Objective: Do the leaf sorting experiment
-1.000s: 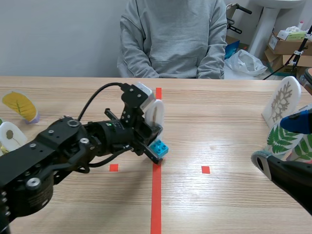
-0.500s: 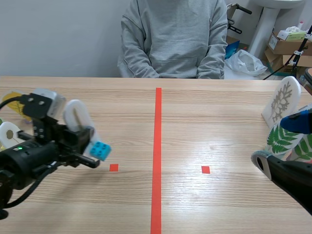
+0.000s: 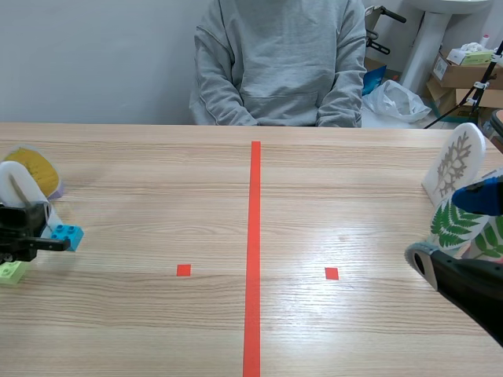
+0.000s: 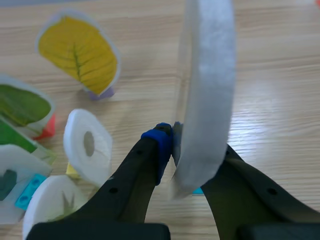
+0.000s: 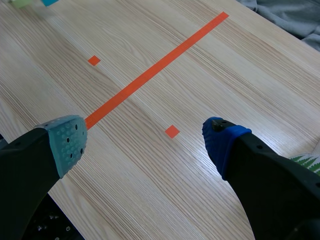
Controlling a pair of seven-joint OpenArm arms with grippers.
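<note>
The left tool is clamping the white leaf card; it should be setting it upright, clear of the left-side cards.

Wooden bench, marked with 1 orange-red tape line and 2 small tape squares. At my left stand a yellow leaf card, a green leaf card and a white card; a pale green brick lies nearby. At my right stand at least 3 more: a skeleton-leaf card, a fern card and another green-leaf card.
</note>
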